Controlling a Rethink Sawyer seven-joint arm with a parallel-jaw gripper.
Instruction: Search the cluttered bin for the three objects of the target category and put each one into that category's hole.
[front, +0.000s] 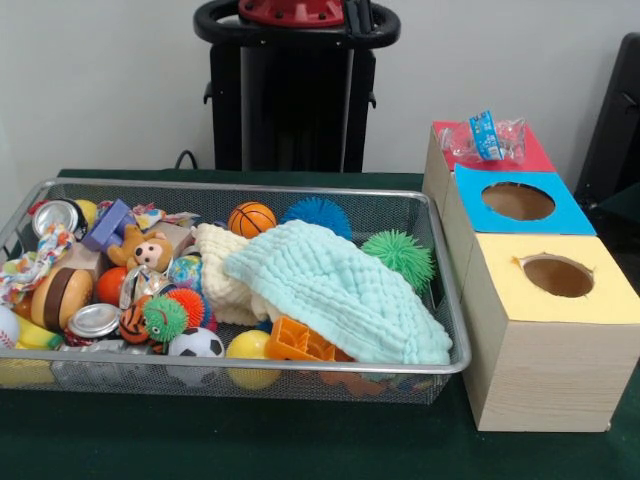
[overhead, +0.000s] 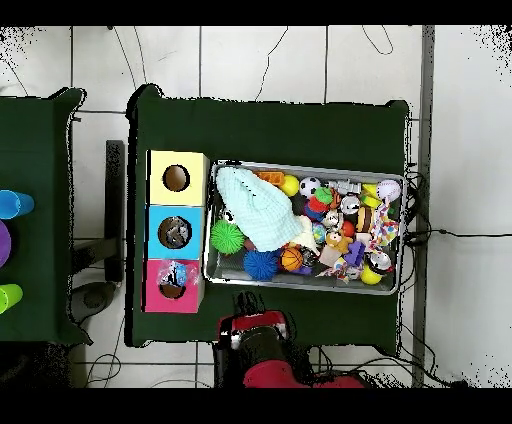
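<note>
A wire mesh bin (front: 445, 300) holds clutter: one mint cloth (front: 340, 285) draped over its right half, a soccer ball (front: 195, 343), two crushed cans (front: 93, 320), one basketball (front: 251, 218), and two spiky balls, green (front: 399, 255) and blue (front: 318, 213). Beside the bin's right rim stand three boxes: yellow (front: 555, 330), blue (front: 518, 202), red (front: 483, 145), each with one hole. The red one's hole is covered by a plastic wrapper (front: 483, 138). Green table shows around the bin. The arm (overhead: 255, 345) sits drawn back; I cannot tell its gripper's state.

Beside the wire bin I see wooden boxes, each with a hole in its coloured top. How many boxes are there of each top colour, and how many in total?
Yellow-topped box: 1
Blue-topped box: 1
Red-topped box: 1
Total: 3
</note>
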